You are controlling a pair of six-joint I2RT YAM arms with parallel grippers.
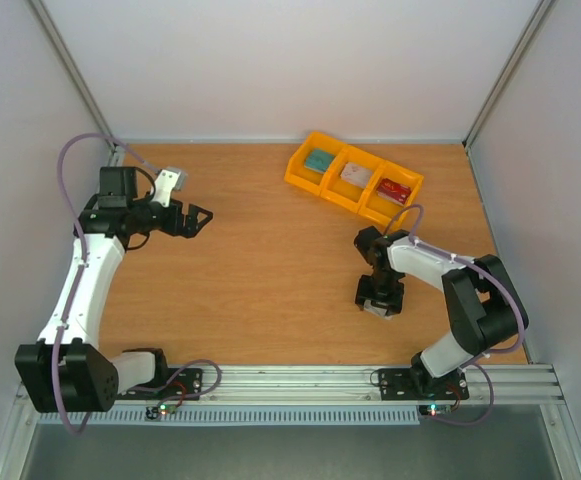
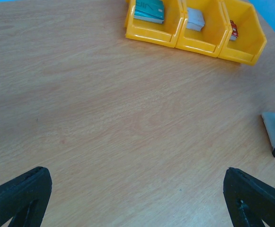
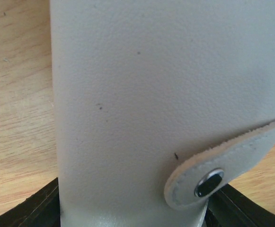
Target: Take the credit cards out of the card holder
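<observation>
The card holder (image 3: pixel 128 94) rests on the worktop (image 1: pixel 270 260), near and to the right, with its snap (image 3: pixel 208 183) closed. The right fingers (image 1: pixel 380 302) pinch its two sides, probably to hold it steady. The left fingers (image 1: pixel 199 219) hang wide open and empty, maybe ready to help. Some small packs (image 1: pixel 395 190) lie in the far yellow bin (image 2: pixel 151 37).

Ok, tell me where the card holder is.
The card holder sits on the right side of the table in the top view, between the right end effector's fingers, nearer than the yellow bin tray.
</observation>
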